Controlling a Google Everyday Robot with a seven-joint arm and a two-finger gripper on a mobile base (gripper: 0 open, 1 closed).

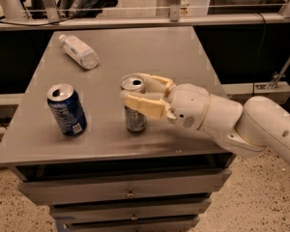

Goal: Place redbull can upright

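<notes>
The redbull can (pixel 135 122), slim and silver with blue patches, stands upright on the grey table (pixel 150 52) near its front middle. My gripper (pixel 135 88) reaches in from the right and is opening around the can's upper part. One cream finger (pixel 145 106) crosses in front of the can and the other finger (pixel 157 83) lies behind its top. The can's silver top with its opening shows above the fingers.
A wider dark blue soda can (pixel 66 109) stands upright to the left of the redbull can. A clear plastic bottle (pixel 78 51) lies on its side at the back left. Drawers (pixel 130 192) sit under the table. A rail runs behind it.
</notes>
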